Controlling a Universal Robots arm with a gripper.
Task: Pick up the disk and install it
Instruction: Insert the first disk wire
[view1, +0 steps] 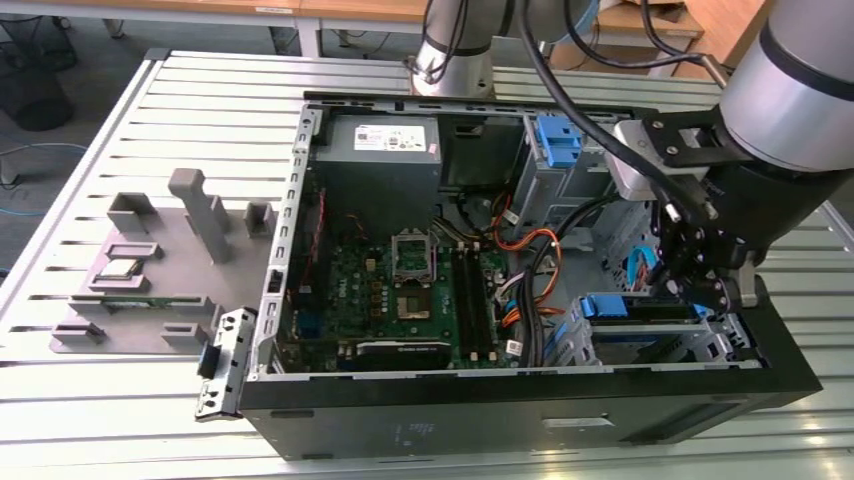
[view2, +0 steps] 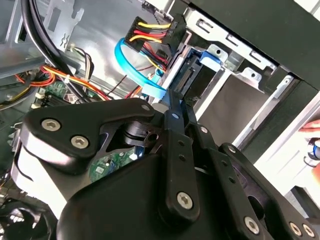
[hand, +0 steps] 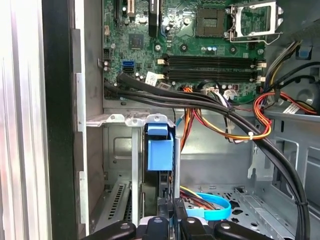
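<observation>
One arm reaches into the open case (view1: 534, 400) on the slatted table (view1: 160, 120), its gripper (view1: 694, 285) lowered at the drive cage (view1: 667, 345) in the corner of the case on the exterior view's right. The disk (hand: 160, 155) stands on edge in the cage, its blue carrier tab facing the first wrist camera and its long axis running down into the cage between the grey metal walls. In the second wrist view the disk (view2: 197, 75) appears as a dark slab with a blue tab at its far end, lying along the line of the fingers (view2: 175, 107). The gripper (hand: 170, 220) sits directly at the near end of the disk; whether the fingers clamp the disk, merely flank it or do neither cannot be told from these views. A light-blue ribbon cable (hand: 212, 207) curves just beside the disk, and bundled black, orange and yellow cables (hand: 220, 110) cross above the cage. The motherboard (view1: 400, 290) lies flat on the case floor, well apart from the gripper. A second blue bracket (view1: 567, 135) sits at the far end of the case.
</observation>
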